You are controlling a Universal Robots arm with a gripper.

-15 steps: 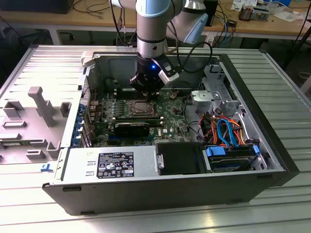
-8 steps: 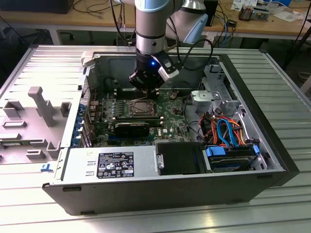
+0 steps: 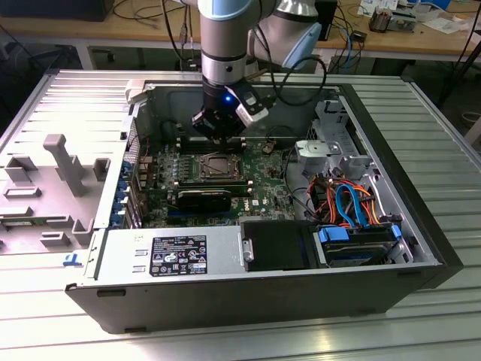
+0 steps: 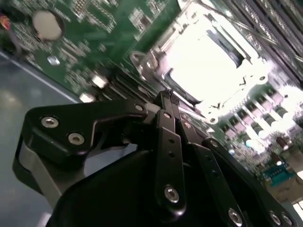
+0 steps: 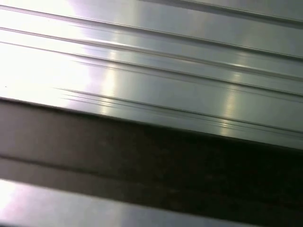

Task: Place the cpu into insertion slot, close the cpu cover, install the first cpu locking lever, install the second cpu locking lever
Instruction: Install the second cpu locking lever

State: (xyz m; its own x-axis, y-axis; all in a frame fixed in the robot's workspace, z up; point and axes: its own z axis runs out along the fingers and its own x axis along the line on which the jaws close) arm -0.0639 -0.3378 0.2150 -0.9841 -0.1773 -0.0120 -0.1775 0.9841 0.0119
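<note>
In the exterior view my gripper [image 3: 219, 137] hangs inside the open computer case, just behind the insertion slot [image 3: 214, 167], a square socket with a silver rim on the green board. In the second wrist view the black fingers [image 4: 166, 118] come together at a point on the socket's near edge, shut, with nothing visible between them. A silver cpu cover [image 4: 158, 64] lies flat around the socket. Its middle [image 4: 208, 61] is washed out by glare, so the cpu cannot be told apart there.
A black card [image 3: 207, 199] lies in front of the socket, and a labelled power supply [image 3: 180, 256] sits at the case front. Blue and orange cables [image 3: 349, 199] run to the drive bay on the exterior view's right. A grey moulded tray [image 3: 45, 180] lies outside on the left. Case walls [image 3: 113, 188] ring the board.
</note>
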